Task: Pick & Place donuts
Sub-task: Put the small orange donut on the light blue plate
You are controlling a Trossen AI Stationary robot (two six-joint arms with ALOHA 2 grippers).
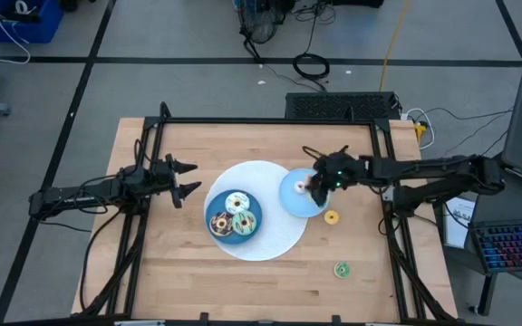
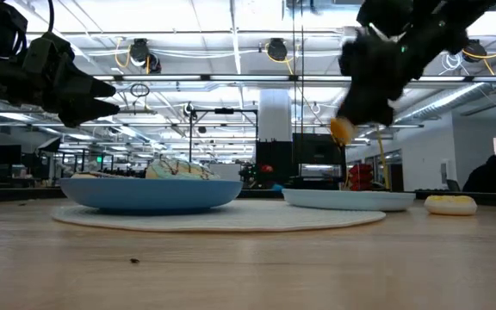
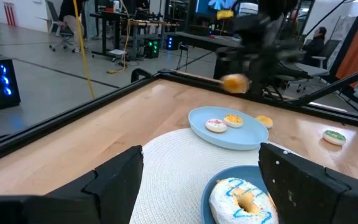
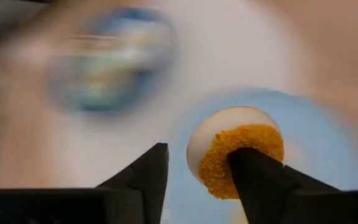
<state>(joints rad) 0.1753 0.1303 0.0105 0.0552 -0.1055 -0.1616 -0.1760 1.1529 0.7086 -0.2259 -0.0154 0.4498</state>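
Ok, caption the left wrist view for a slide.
Right gripper carries a small orange donut above the small blue plate.

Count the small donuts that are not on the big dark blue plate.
5: two on the light blue plate, pink-sprinkled and orange; an orange one at the right gripper above it; a yellow and a green on the table. The arm may hide more.

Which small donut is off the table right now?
The orange donut, held up in the right gripper above the small blue plate. The other small ones lie on that plate or the table.
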